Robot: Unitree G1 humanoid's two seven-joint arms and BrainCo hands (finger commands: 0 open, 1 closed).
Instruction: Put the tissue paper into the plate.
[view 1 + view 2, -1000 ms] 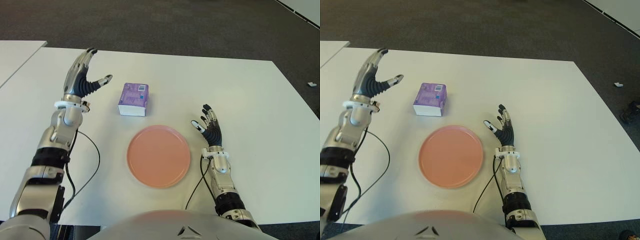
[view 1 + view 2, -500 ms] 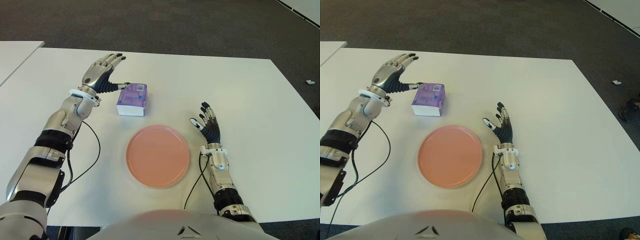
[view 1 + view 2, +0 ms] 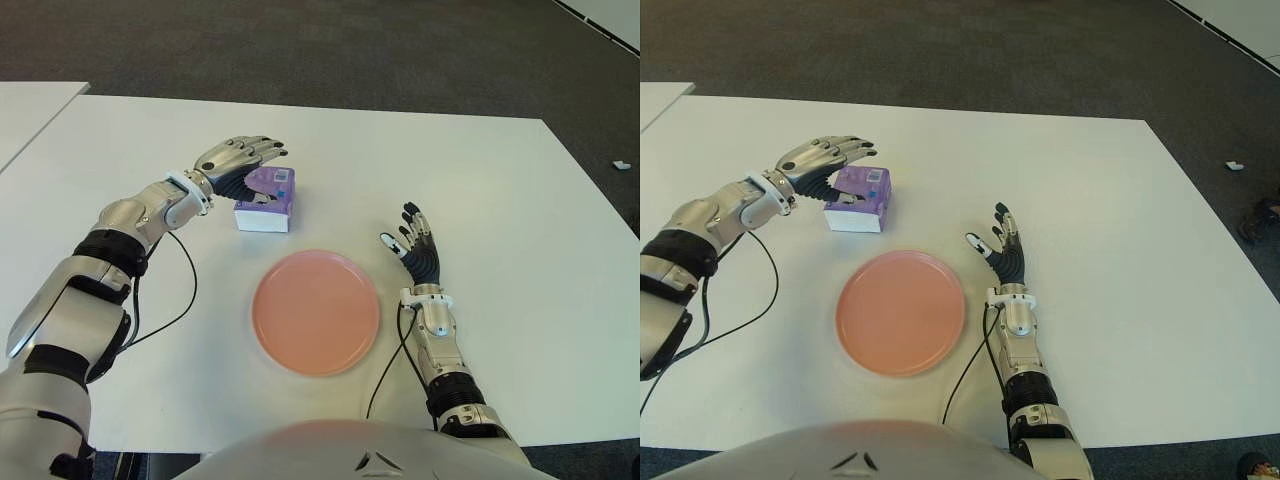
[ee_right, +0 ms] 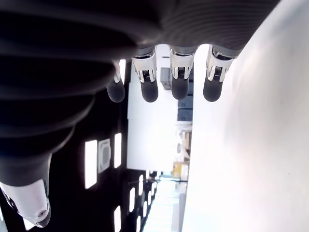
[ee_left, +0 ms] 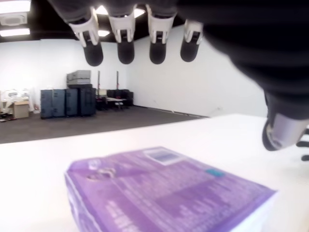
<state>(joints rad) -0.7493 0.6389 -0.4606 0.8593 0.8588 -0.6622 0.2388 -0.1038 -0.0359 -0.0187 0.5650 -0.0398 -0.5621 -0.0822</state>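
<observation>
Where the left hand (image 3: pixel 240 160) was raised left of the tissue pack (image 3: pixel 266 199) a second ago, it is now arched over it, fingers spread, nothing gripped. Pack remains beyond the plate (image 3: pixel 316 312); grasp is judged imminent. Right hand (image 3: pixel 417 252) is seen open, right of plate.

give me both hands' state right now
Left hand: open, fingers spread above the tissue pack, not gripping.
Right hand: open, holding nothing, right of the plate.

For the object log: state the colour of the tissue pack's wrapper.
Purple with a white side edge on the small rectangular tissue pack; the left wrist view shows it best.
</observation>
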